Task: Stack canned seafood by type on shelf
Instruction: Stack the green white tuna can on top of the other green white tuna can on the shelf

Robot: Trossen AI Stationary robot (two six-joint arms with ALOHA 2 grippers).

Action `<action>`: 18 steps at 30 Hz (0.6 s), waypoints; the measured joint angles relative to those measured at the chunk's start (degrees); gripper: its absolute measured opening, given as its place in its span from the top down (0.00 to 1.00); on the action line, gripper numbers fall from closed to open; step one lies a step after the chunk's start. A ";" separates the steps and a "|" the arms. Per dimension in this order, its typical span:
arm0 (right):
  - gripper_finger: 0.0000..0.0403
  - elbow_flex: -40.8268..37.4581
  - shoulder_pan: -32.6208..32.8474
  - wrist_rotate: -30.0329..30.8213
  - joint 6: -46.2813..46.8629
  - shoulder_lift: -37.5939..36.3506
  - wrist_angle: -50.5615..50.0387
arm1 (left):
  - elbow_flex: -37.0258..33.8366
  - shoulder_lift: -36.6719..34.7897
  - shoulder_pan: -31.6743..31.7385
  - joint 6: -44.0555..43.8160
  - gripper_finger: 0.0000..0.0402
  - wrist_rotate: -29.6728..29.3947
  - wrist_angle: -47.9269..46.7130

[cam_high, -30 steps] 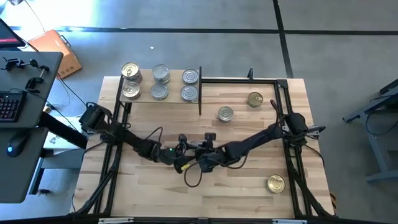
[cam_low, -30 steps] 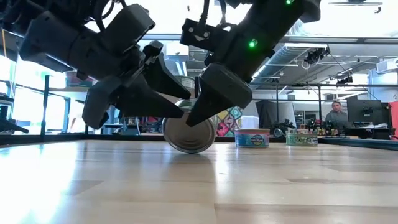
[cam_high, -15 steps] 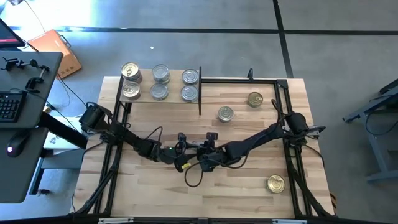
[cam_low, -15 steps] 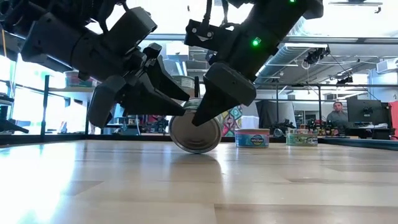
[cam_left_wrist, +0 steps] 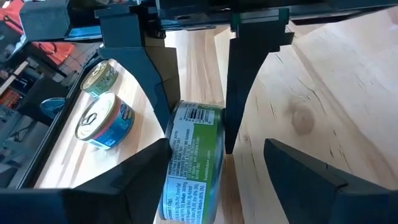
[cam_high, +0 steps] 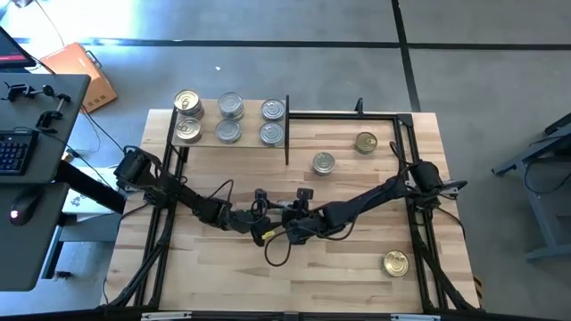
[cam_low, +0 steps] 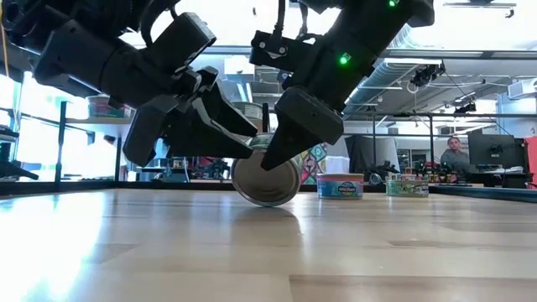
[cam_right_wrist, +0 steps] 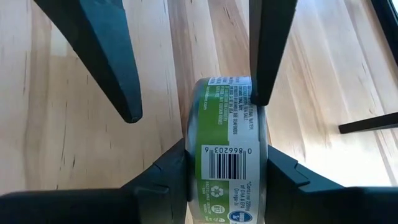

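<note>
A green-labelled can (cam_low: 267, 180) stands on its edge at the table's middle. My right gripper (cam_right_wrist: 227, 149) is shut on it. My left gripper (cam_left_wrist: 217, 146) is open around the same can from the opposite side. One of its fingers is beside the can and the other (cam_left_wrist: 298, 168) is well clear. The shelf (cam_high: 207, 120) at the far left carries two gold-topped cans (cam_high: 187, 116) and several silver-topped ones (cam_high: 230, 119), all resting on their bases. My right gripper pinches the can's two flat ends (cam_right_wrist: 190, 124) between its fingers, which slant down from the table's right. The can sits on edge, with its round wall on the table (cam_low: 267, 204). My left gripper's one finger (cam_left_wrist: 146, 171) lies against the round wall of the can (cam_left_wrist: 169, 155), coming from the table's left. Its other finger touches nothing.
Loose cans lie on the table: a silver-topped one (cam_high: 323, 162) and a gold-topped one (cam_high: 366, 143) at the far right, and another gold-topped one (cam_high: 395, 263) at the near right. A black frame (cam_high: 406, 134) runs around the table's edge.
The can, on edge between the fingers, has shifted slightly toward the table's right. My left gripper has rolled a little about its own pointing line. Both arms have otherwise kept their places.
</note>
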 joint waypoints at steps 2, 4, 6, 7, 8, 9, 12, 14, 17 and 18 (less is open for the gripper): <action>0.69 0.00 -0.01 -0.03 0.36 0.00 -0.12 | 0.00 0.00 -0.01 -0.20 0.36 -0.34 -0.10; 0.69 0.00 0.00 -0.11 0.39 0.00 -0.46 | 0.00 0.00 -0.18 -0.71 0.36 -1.42 -0.15; 0.69 0.00 0.16 -0.57 0.66 0.00 -0.65 | 0.00 0.04 -0.31 -0.97 0.36 -2.69 -0.65; 0.69 0.02 0.24 -0.76 1.10 0.00 -0.86 | 0.00 0.10 -0.35 -1.05 0.36 -2.74 -0.76; 0.69 0.02 0.26 -0.77 1.38 0.00 -0.96 | 0.00 0.11 -0.36 -1.11 0.36 -2.84 -0.74; 0.69 0.02 0.30 -0.79 1.44 0.00 -1.09 | 0.00 0.11 -0.49 -1.29 0.36 -2.81 -0.54; 0.69 0.02 0.32 -0.94 1.44 0.00 -0.98 | 0.00 0.11 -0.86 -1.47 0.36 -2.44 -0.39; 0.69 0.02 0.31 -0.88 1.40 0.00 -0.46 | 0.00 0.11 -0.85 -1.59 0.36 -1.85 -0.33; 0.69 -0.02 0.31 -0.94 1.23 0.04 0.49 | 0.00 0.10 -0.29 -2.46 0.37 0.65 -0.27; 0.69 -0.04 0.31 -0.99 0.87 0.06 0.88 | 0.00 0.09 0.02 -3.13 0.37 1.23 -0.20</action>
